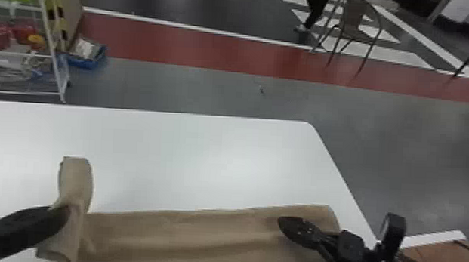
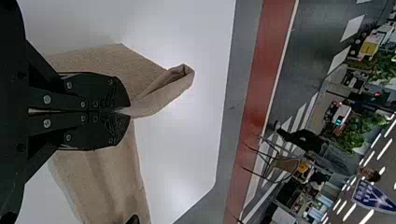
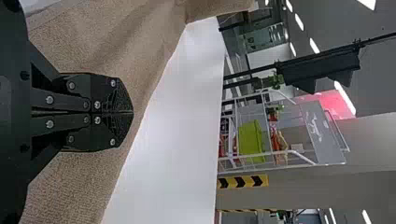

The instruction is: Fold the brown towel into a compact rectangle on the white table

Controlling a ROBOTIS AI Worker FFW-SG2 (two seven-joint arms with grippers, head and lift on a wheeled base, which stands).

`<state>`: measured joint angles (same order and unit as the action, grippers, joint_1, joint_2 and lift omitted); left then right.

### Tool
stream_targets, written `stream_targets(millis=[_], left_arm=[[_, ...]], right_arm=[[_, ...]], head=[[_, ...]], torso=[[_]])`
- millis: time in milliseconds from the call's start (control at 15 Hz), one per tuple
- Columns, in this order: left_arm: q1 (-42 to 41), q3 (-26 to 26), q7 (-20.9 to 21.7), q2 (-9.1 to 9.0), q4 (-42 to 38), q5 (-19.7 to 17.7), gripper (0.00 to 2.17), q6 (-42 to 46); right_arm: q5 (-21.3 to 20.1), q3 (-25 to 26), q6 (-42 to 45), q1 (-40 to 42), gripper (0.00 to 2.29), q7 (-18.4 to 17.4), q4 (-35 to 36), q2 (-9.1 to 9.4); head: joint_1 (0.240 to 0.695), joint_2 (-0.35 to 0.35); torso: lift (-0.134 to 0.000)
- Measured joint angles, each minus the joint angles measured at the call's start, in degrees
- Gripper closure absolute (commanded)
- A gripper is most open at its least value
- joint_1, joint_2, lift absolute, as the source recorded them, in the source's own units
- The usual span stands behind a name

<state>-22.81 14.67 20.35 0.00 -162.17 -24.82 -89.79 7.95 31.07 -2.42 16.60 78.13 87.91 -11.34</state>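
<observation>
Clenches a gathered part of the brown towel in the left pincer, over the near left of the white bench, with a flap rising above the grasp and curling at its top. Shows in the left wrist view as a tight pinch, with a rolled, hollow end of cloth poking out past the tips. Has the right pincer clenched too — tips pressed flat against each other — over the right part of the towel; cannot tell whether touching the weave or just above it. Spreads from the raised flap as a broad strip along the near side of the bench, with soft lengthwise creases, and ends close to the right edge. Continues beyond the far side of the cloth as smooth white top, up to a rounded far right corner. Opens past that onto grey floor and a red band, with a white rack and a blue bin off to the left — and a chair at the far right.
</observation>
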Motion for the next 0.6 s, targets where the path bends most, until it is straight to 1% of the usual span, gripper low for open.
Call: stream_targets(millis=[200,333,533,600], left_arm=[[0.33,0.92,1.24,0.00,0.86,1.42,1.68,0.00],[0.99,2.02,1.66,0.00,1.87,1.57,1.69,0.00],[1.80,3.21,2.35,0.00,2.90,1.54,1.69,0.00],[1.96,3.37,2.42,0.00,3.09,1.53,1.69,0.00]], right_arm=[[-0.77,-1.18,-0.56,0.01,1.20,0.00,0.40,0.28],[-1.52,-2.11,-1.30,-0.01,1.20,0.00,0.83,0.79],[-3.48,-4.93,-2.50,-0.25,1.20,0.00,1.43,1.68],[-4.39,-5.74,-3.03,-0.53,1.20,0.00,1.52,2.18]], head=[[0.695,-0.292],[0.695,-0.255],[0.695,-0.210],[0.695,-0.180]], torso=[[-0.122],[-0.122],[-0.122],[-0.122]])
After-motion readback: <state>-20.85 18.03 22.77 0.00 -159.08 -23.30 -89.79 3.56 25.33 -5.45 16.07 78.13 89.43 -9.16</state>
